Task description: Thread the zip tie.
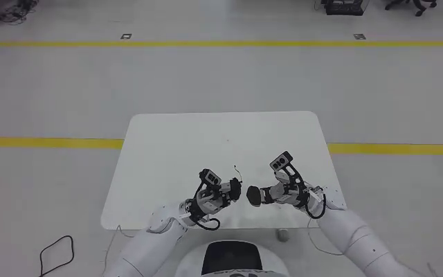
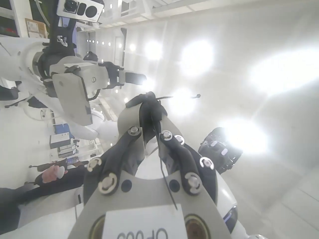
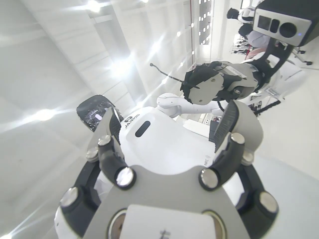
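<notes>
Top view: bright, even overhead light. White table (image 1: 221, 135) and pale floor (image 1: 221, 76) uniformly lit, no hard shadows, faint sheen on floor.

Left wrist view: camera faces upward. Ceiling lamps (image 2: 197, 54) blow out into large white blooms, milky haze spreading around them. Thin black zip tie (image 2: 163, 97) vanishes partway along where it crosses glare.

Right wrist view: ceiling lamps throw star-shaped flares and long streaks across ceiling.

Both wrist views: strong fisheye bend, straight beams (image 2: 199, 4) curving toward edges.
</notes>
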Controlling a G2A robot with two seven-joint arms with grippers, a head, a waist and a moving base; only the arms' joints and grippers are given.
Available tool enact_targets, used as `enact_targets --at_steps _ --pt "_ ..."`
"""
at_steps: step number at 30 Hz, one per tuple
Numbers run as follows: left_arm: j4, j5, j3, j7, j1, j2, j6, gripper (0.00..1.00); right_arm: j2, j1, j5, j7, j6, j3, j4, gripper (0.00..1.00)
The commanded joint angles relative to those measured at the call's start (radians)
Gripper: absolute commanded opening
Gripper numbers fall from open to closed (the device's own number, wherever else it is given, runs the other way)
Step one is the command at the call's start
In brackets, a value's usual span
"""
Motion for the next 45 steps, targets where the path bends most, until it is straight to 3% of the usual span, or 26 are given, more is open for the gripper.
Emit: enact_targets --at_steps 1,9,10,12,15,18,33,45 --pt "-0.002 0.009 -0.002 0.0 0.0 -0.002 0.0 0.0 0.0 0.0 -0.002 -0.002 0.0 0.0 0.0 1.0" --pt "-0.018 -0.035 0.014 0.032 0.008 -0.008 0.004 0.0 -0.011 -0.012 0.05 -0.01 0.034 -0.006 -0.015 1.0" --pt "-0.019 -0.063 0.017 0.028 0.011 -0.01 0.004 0.0 -0.015 -0.011 0.071 -0.002 0.044 -0.01 -0.015 0.96" --pt "-0.012 -0.093 0.02 0.018 0.009 -0.013 0.0 0.0 -0.023 -0.008 0.094 -0.002 0.049 -0.019 -0.008 0.76" --pt "-0.004 -0.122 0.026 0.007 0.007 -0.015 0.01 0.0 -0.032 -0.002 0.11 -0.002 0.053 -0.033 0.001 0.57" --pt "0.002 -0.145 0.029 -0.007 0.003 -0.017 0.027 0.0 -0.039 0.006 0.117 -0.002 0.054 -0.045 0.011 0.46" --pt "0.018 -0.148 0.042 -0.026 -0.006 -0.021 0.035 0.0 -0.068 0.048 0.1 -0.002 0.068 -0.083 0.079 0.38" --pt "0.023 -0.137 0.049 -0.023 -0.01 -0.022 0.04 0.0 -0.08 0.055 0.091 -0.002 0.058 -0.089 0.085 0.21"
